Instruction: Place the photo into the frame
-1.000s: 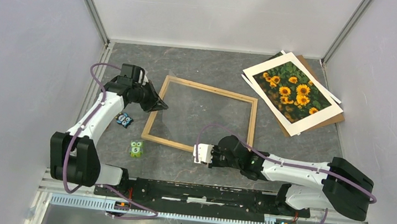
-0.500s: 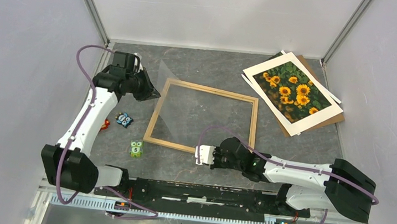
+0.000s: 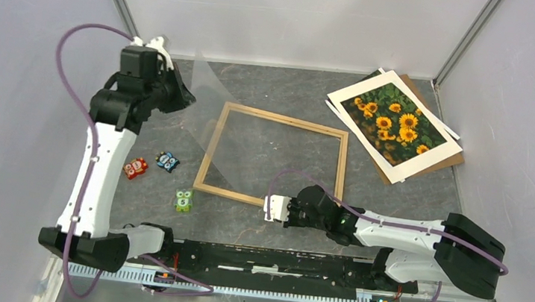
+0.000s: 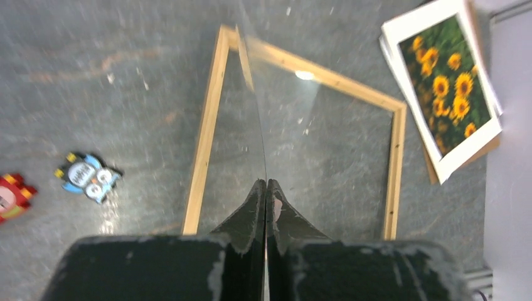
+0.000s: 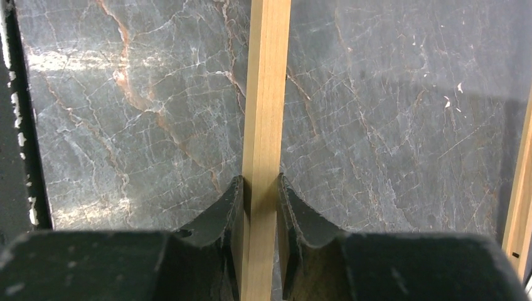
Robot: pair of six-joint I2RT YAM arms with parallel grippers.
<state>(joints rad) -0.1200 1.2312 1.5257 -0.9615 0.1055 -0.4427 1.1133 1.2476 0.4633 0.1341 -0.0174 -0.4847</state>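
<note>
Photo [image 3: 395, 125], sunflower print with white border, lies face up at far right on one brown backing board [image 3: 447, 162], well apart from the frame [image 3: 340, 166]. The frame, four thin pale wooden strips, lies flat; only table shows inside it. Right gripper [image 5: 260, 188] is clamped on its near strip. Left gripper [image 4: 266, 188] is pressed closed on one clear sheet [image 3: 207, 88], held tilted. Three small toys [image 3: 167, 161] lie on the grey marbled table [image 3: 286, 85].

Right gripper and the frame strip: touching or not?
Touching. Right wrist view: the right gripper clamps the frame strip, a finger pressed against each side, no gap.
</note>
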